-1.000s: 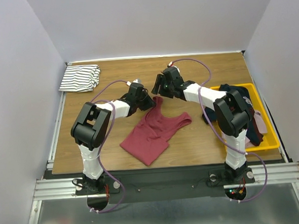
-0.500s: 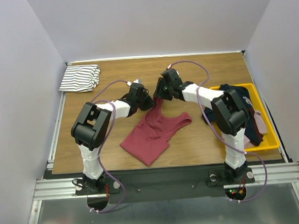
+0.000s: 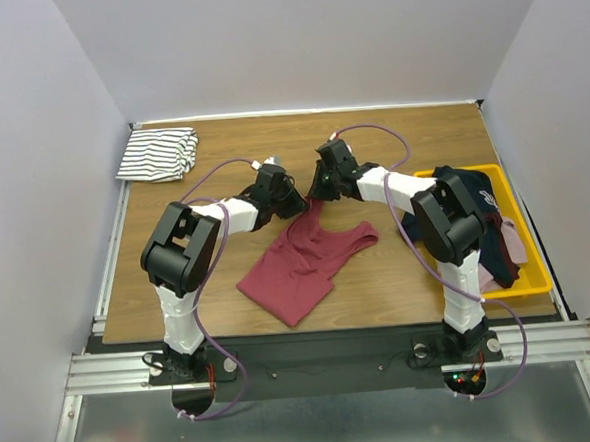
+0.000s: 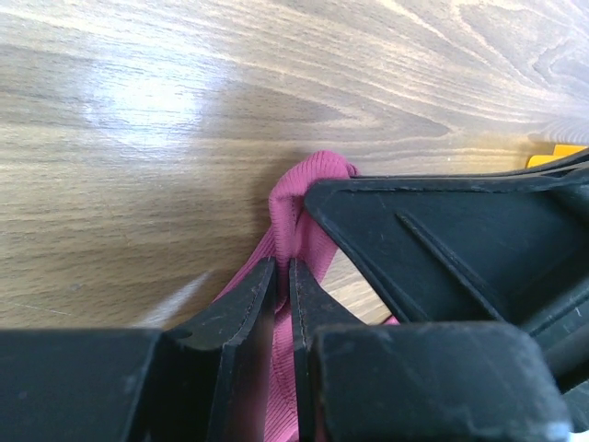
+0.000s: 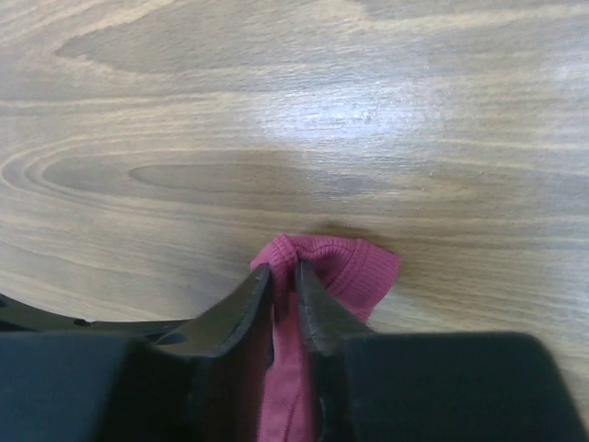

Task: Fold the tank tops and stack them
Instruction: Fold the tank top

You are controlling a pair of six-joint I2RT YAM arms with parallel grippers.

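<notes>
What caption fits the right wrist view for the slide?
Right gripper closed on a strap of the dark red tank top, wooden table beneath.
</notes>
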